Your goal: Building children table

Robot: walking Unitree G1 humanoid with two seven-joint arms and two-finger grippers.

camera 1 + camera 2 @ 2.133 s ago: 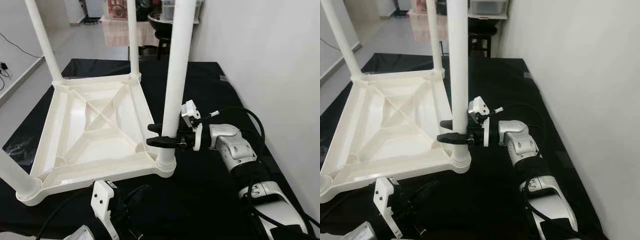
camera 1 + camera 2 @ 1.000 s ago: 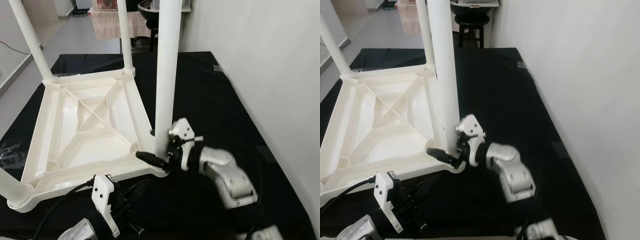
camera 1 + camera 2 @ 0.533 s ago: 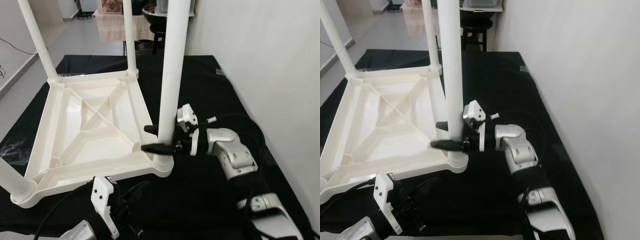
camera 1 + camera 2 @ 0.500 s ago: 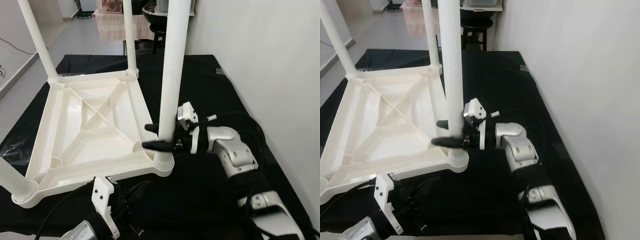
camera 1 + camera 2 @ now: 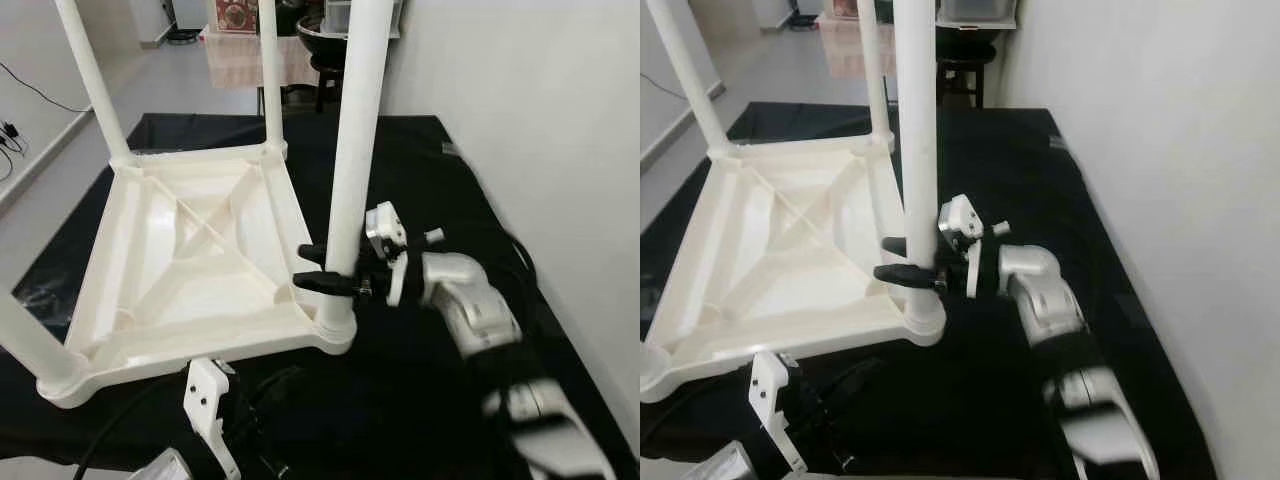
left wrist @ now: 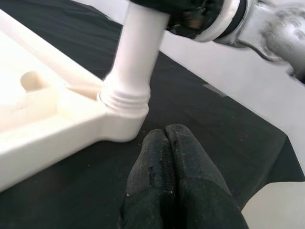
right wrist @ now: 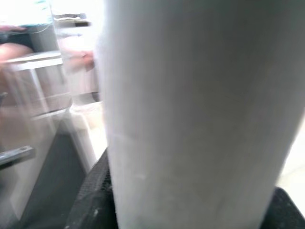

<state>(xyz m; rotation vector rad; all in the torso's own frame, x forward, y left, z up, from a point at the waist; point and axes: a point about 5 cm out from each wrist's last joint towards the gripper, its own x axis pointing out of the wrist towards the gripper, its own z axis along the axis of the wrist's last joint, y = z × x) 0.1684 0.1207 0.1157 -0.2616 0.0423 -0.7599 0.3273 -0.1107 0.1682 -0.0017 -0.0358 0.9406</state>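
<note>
Right gripper clamped around the near-right table leg, just above its socket.

Its two black fingers sit on either side of the upright white leg, closed against it, a little above the ribbed collar where the leg meets the corner of the upturned white tabletop. The tabletop lies underside up on the black cloth, spreading away from this leg toward the robot's left, with other legs standing at its other corners. The left gripper, its fingers pressed together and holding nothing, hovers low over the cloth, near the same corner and apart from it.
</note>
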